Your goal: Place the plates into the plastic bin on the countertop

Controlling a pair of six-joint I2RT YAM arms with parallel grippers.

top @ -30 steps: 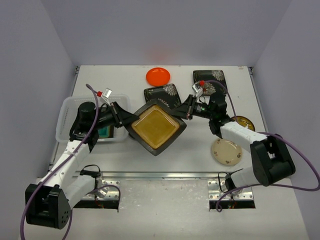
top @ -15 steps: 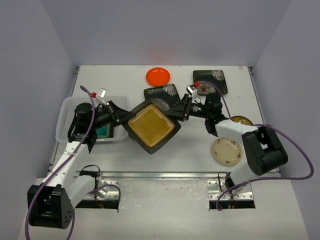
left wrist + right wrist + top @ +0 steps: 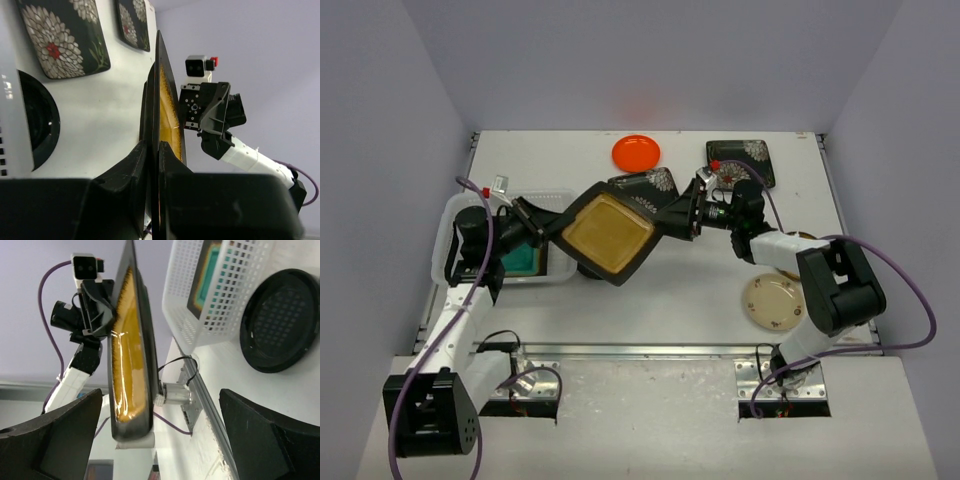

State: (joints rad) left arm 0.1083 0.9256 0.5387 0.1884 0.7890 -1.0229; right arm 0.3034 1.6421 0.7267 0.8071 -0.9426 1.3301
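Observation:
An amber square plate (image 3: 608,232) with a dark rim hangs tilted above the countertop (image 3: 660,300). My left gripper (image 3: 546,225) is shut on its left corner. In the left wrist view the plate (image 3: 164,90) shows edge-on, pinched between the jaws of the gripper (image 3: 156,150). My right gripper (image 3: 672,222) stands open at the plate's right corner. In the right wrist view the plate (image 3: 127,350) sits between the spread fingers (image 3: 55,435) without touching them. The plastic bin (image 3: 550,197) lies at the left with a teal plate (image 3: 523,262) inside. A black round plate (image 3: 588,270) lies partly hidden under the amber one.
On the countertop are an orange round plate (image 3: 636,152), two black floral squares (image 3: 645,185) (image 3: 745,160), a cream round plate (image 3: 772,303) and a yellowish one (image 3: 810,240) behind the right arm. A metal rail (image 3: 650,350) runs along the near edge.
My right gripper has opened and let go of the amber plate. The left arm has carried the plate left and back, toward the bin.

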